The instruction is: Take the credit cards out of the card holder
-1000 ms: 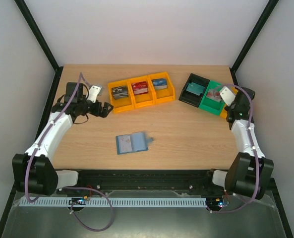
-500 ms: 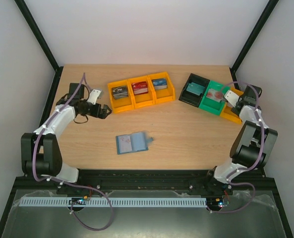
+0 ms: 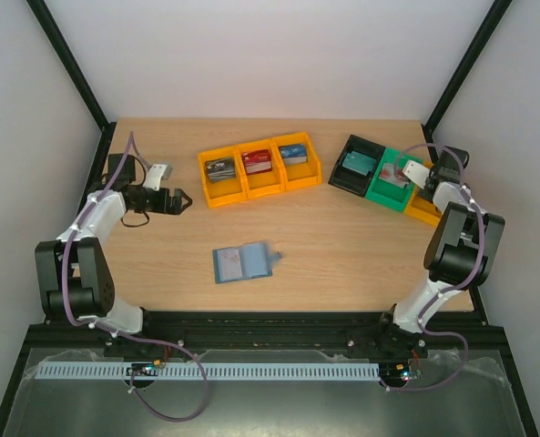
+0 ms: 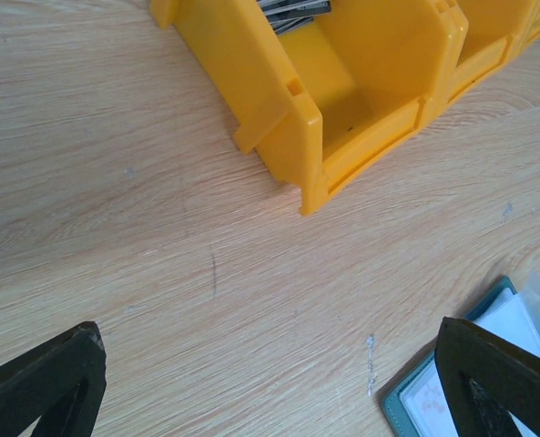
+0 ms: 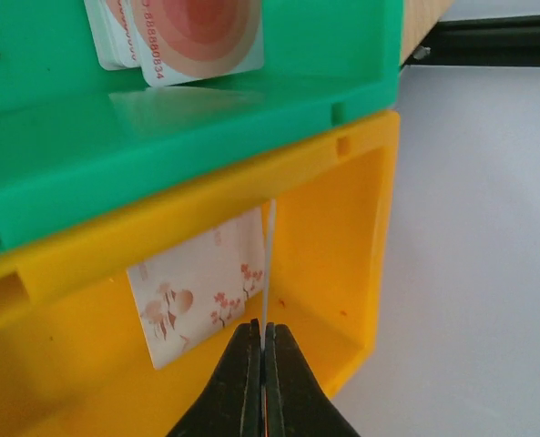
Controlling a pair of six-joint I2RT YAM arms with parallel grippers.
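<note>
The teal card holder (image 3: 242,262) lies open on the table near the front, its pale sleeves up; its corner (image 4: 413,402) shows in the left wrist view. My left gripper (image 3: 174,198) (image 4: 268,364) is open and empty, over bare wood left of the holder. My right gripper (image 3: 420,185) (image 5: 263,332) is shut on a thin pale credit card (image 5: 270,264), seen edge-on above the right-hand yellow bin (image 5: 361,273). Another floral credit card (image 5: 201,287) lies in that bin.
Three joined yellow bins (image 3: 260,168) (image 4: 342,100) with cards stand at the back centre. At the back right stand a black bin (image 3: 353,164), a green bin (image 3: 388,179) (image 5: 206,118) holding cards, and the yellow bin (image 3: 424,211) by the table's right edge.
My left gripper has drawn back to the left, still open. The right arm has lowered its card over the right-hand bins.
</note>
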